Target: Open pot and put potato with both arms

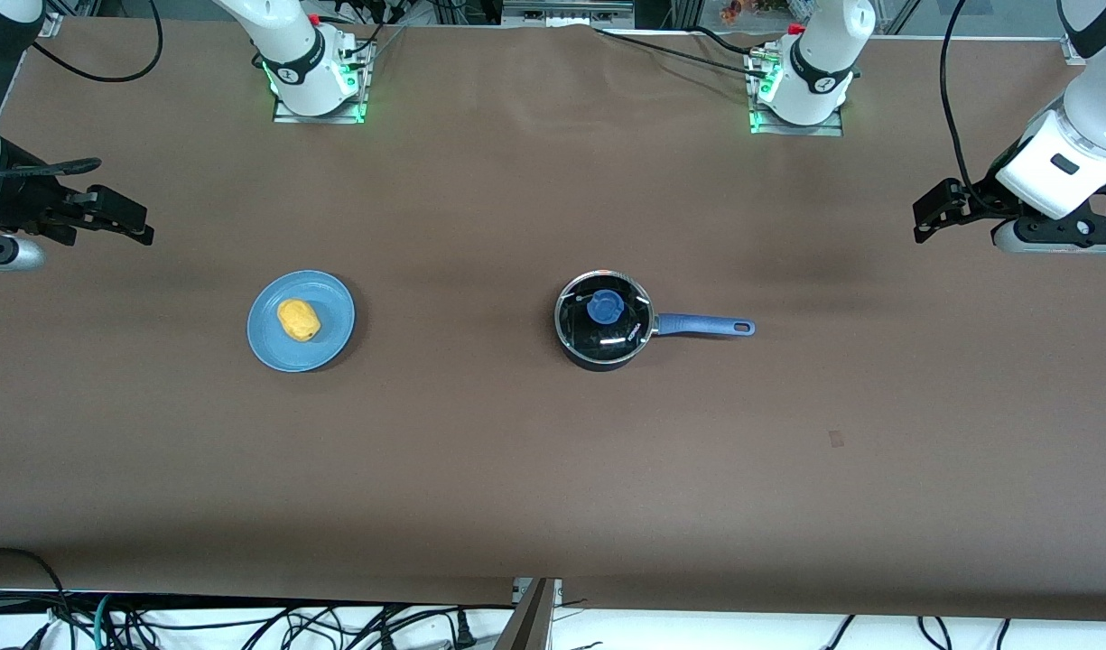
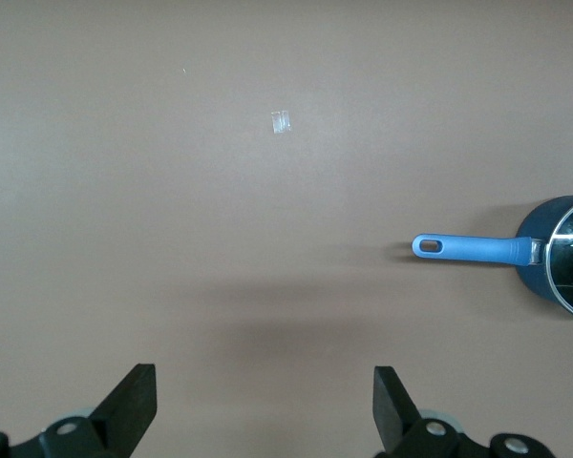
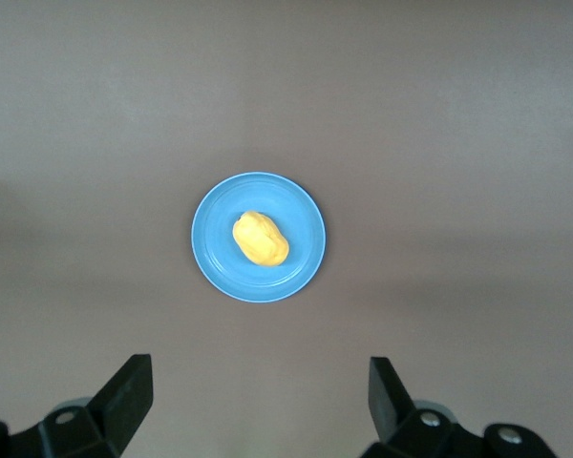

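The black pot (image 1: 604,336) stands mid-table with its glass lid and blue knob (image 1: 604,307) on it. Its blue handle (image 1: 704,325) points toward the left arm's end. The yellow potato (image 1: 298,320) lies on a blue plate (image 1: 331,341) toward the right arm's end. My left gripper (image 1: 923,217) is open and empty, up over the table's left-arm end; the left wrist view shows the gripper (image 2: 265,382), the pot (image 2: 562,258) and the handle (image 2: 468,249). My right gripper (image 1: 142,226) is open and empty over the right-arm end; the right wrist view shows the gripper (image 3: 258,377), the potato (image 3: 261,239) and the plate (image 3: 210,250).
A small tape mark (image 1: 835,439) lies on the brown table cover nearer the front camera than the pot's handle; it also shows in the left wrist view (image 2: 281,122). Cables run along the table's front edge. Both arm bases stand at the back edge.
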